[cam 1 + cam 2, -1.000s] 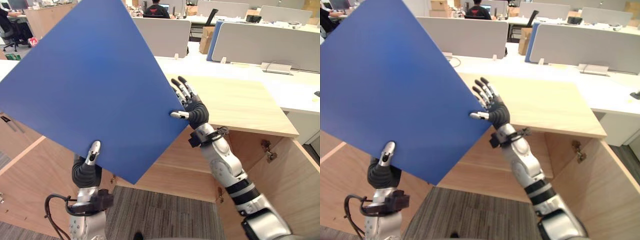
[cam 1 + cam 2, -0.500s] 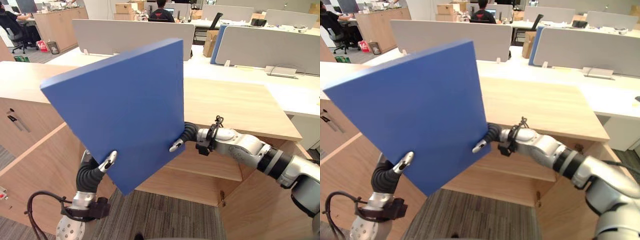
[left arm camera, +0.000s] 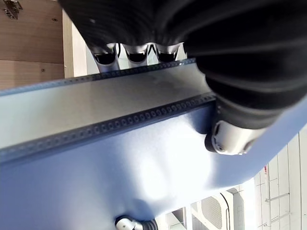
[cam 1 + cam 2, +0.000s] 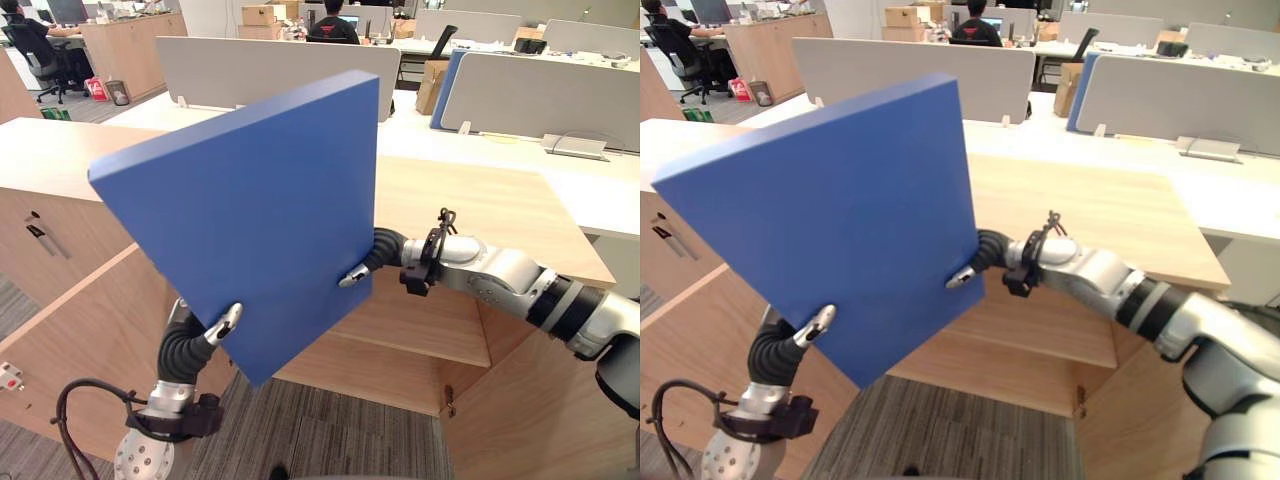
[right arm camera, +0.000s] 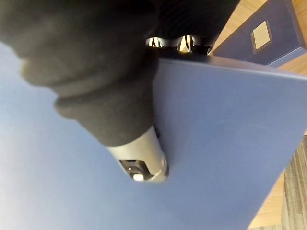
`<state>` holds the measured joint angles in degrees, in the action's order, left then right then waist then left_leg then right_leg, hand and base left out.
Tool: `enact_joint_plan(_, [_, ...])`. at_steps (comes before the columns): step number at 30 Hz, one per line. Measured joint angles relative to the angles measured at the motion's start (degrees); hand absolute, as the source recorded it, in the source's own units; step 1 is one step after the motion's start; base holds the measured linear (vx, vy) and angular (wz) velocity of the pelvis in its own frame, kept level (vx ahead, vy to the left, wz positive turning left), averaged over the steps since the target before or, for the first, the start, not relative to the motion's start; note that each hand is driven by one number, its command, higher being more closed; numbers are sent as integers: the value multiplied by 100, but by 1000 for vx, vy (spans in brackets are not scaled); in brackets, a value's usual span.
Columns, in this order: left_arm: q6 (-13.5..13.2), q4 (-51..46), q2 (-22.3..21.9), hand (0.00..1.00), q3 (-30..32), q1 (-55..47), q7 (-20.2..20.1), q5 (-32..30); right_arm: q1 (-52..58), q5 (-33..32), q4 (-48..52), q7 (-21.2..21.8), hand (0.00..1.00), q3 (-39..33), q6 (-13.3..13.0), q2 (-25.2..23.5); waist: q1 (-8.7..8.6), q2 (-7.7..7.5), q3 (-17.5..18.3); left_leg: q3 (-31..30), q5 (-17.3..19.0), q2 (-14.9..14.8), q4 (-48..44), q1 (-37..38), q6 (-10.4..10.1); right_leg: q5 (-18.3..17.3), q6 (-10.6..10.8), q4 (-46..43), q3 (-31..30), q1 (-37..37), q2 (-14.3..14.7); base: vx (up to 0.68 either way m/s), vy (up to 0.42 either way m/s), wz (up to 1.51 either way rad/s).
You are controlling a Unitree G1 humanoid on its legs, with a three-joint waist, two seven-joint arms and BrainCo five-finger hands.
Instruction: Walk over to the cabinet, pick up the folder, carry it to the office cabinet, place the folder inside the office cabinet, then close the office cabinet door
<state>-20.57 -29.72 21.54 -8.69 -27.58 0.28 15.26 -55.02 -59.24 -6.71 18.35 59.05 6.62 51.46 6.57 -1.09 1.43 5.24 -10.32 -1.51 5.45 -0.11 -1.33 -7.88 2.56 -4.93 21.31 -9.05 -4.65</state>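
Note:
A large blue folder [image 4: 250,210] hangs in the air in front of the wooden office cabinet [image 4: 480,210], nearly upright and leaning left. My left hand [image 4: 190,345] is shut on its lower corner, thumb on the front face. In the left wrist view its fingers [image 3: 136,55] curl over the folder's [image 3: 120,158] edge. My right hand [image 4: 385,250] is shut on the folder's right edge. Its thumb [image 5: 141,163] presses on the face and its fingers sit behind. The cabinet stands open below its top, with a shelf [image 4: 420,330] inside.
Open cabinet doors stand at lower left [image 4: 70,340] and lower right [image 4: 540,410]. Behind the cabinet are white desks [image 4: 600,190] with grey partitions [image 4: 540,95], and people sit far back. A dark blue item with a pale label [image 5: 268,33] lies on wood.
The folder has turned from a diamond tilt to nearly upright. My right hand, open beside its edge a second ago, now grips that edge. The view has shifted too.

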Motion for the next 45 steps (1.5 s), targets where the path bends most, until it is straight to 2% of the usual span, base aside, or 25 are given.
enact_joint_plan(4, [45, 231, -47, 0, -255, 12, -7, -30, 303, -7, 0, -30, 100, -491, -1, -88, 33, 41, -24, -1, -15, 5, 1, 3, 15, -10, 1, -45, -1, 24, -13, 0, 0, 0])
enact_joint_plan(9, [414, 819, -97, 0, -325, -4, -174, -32, 482, -8, -4, -245, 100, -884, -1, -519, 24, 60, -35, 3, -24, -10, 1, 2, 11, -33, -7, -104, -9, 88, -13, 0, 0, 0])
enact_joint_plan(13, [622, 1343, -110, 0, -495, -18, -640, 112, 494, 25, -7, -324, 100, -1073, -1, -794, -2, 65, -42, 18, -33, -39, 0, -6, 15, -32, -7, -134, -42, 131, -19, -7, -12, -5])
enact_joint_plan(17, [814, 2366, -141, 0, -755, 40, -1073, 898, 494, 440, 45, -271, 100, -1069, -4, -1180, -92, 67, -48, 73, -34, -62, 1, -4, 15, -32, -7, -150, -111, 181, -13, -17, -5, -9])
enact_joint_plan(18, [947, 2789, -217, 0, -851, 108, -1124, 1282, 494, 583, 49, -264, 100, -1088, -95, -1331, -115, 75, -58, 84, -34, -66, 1, 1, 15, -32, -7, -150, -118, 184, -13, -26, -5, -6])
enact_joint_plan(20, [1155, 3452, -411, 0, -889, 198, -1120, 1576, 537, 688, 161, -205, 100, -1316, -257, -1655, -187, 82, -85, 107, -34, -78, 1, 4, 15, -32, -6, -152, -124, 193, -10, -24, -7, -6])
enact_joint_plan(23, [1281, 4499, -582, 0, -915, 388, -1100, 1845, 757, 1158, 538, -192, 100, -1788, -820, -2155, -213, 79, -108, 129, -17, -100, 1, -22, 14, -32, -12, -114, -126, 195, 15, 0, 0, 0])
enact_joint_plan(25, [1300, 4885, -683, 0, -812, 395, -1062, 1846, 886, 1728, 633, -200, 100, -1943, -1047, -2385, -197, 69, -113, 141, -18, -107, 0, -26, 15, -27, -19, -89, -127, 189, 25, 0, 0, 0])
enact_joint_plan(27, [1315, 5369, -847, 0, -640, 450, -994, 1794, 1173, 2602, 641, -263, 100, -1972, -1239, -2592, -170, 61, -115, 149, -20, -120, 0, -29, 14, -14, -37, -47, -135, 176, 44, 0, 0, 0])
enact_joint_plan(31, [1338, 6383, -1223, 0, -119, 633, -735, 1311, 1902, 4118, 305, -286, 100, -1948, -1290, -2923, -139, 53, -122, 159, -25, -157, 0, -31, 7, 3, -63, -24, -135, 162, 83, 3, -24, -2])
enact_joint_plan(35, [1320, 7211, -1347, 0, 543, 821, -500, 1231, 2200, 5347, -331, -323, 100, -1849, -1378, -2897, -126, 38, -132, 154, -40, -193, 0, -23, -15, 21, -91, 0, -135, 144, 122, -1, -9, -1])
enact_joint_plan(36, [1319, 7430, -1331, 0, 720, 852, -409, 1241, 2213, 5861, -547, -425, 100, -1725, -1534, -2873, -140, 34, -163, 148, -34, -192, 1, 15, -29, 23, -92, 12, -133, 106, 125, 0, 0, 0])
enact_joint_plan(39, [1327, 7851, -1326, 0, 1029, 832, -294, 1250, 2251, 6865, -1059, -556, 100, -1303, -1819, -2728, -181, -10, -220, 139, 3, -175, 2, 121, -57, 16, -83, 56, -127, -16, 113, 0, 0, 0])
enact_joint_plan(42, [1360, 8165, -1319, 0, 1235, 830, -177, 1156, 2349, 8358, -1762, -635, 100, -944, -2078, -2568, -166, -59, -330, 117, 39, -153, 2, 102, -57, -5, -53, 59, -121, -9, 101, -7, 3, 3])
enact_joint_plan(45, [1390, 8355, -1327, 0, 1350, 827, -176, 1030, 2430, 8926, -2379, -720, 100, -990, -2128, -2530, -175, -52, -427, 98, 62, -97, 1, 98, -34, -28, -16, 59, -112, -11, 53, 4, 3, 1])
